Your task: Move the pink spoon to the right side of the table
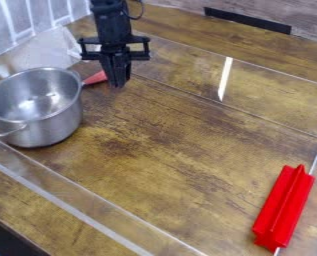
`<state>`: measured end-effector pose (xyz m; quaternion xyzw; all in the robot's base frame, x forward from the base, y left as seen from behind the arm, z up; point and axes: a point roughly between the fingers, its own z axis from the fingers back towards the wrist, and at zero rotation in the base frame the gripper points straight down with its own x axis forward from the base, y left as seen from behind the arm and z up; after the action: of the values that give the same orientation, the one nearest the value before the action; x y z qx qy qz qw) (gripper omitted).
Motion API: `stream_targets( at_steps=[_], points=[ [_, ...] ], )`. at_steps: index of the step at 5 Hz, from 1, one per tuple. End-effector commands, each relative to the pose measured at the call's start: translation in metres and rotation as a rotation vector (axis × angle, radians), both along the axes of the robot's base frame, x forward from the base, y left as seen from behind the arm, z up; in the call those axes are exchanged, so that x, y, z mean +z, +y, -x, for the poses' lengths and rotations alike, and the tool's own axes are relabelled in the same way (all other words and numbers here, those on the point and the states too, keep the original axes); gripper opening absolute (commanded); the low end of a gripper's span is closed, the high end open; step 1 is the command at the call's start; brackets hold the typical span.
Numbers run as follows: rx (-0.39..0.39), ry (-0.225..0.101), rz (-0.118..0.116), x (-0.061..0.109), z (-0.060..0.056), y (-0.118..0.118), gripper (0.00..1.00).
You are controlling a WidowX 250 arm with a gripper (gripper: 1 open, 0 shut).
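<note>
Reddish, slim spoon (95,78) partly hidden w/ pincer (117,82) nr pot (35,107).

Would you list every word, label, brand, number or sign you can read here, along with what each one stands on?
None: no readable text shows on the steel pot, the red ridged bar, the pink spoon, the gripper or the wooden tabletop. If any small marking is there, it is too small or blurred to read.
</note>
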<state>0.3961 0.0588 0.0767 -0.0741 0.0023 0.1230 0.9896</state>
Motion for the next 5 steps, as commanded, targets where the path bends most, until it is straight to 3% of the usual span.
stream_targets(
  at_steps=[1, 2, 5],
  points=[
    [-0.004, -0.067, -0.01, 0.0337, -0.0177, -0.0058, 1.0],
    [-0.007, -0.061, -0.009, 0.037, -0.0254, -0.0108, 0.0],
    [0.01, -0.032, -0.024, 0.0294, -0.0209, -0.0019, 0.0]
  ],
)
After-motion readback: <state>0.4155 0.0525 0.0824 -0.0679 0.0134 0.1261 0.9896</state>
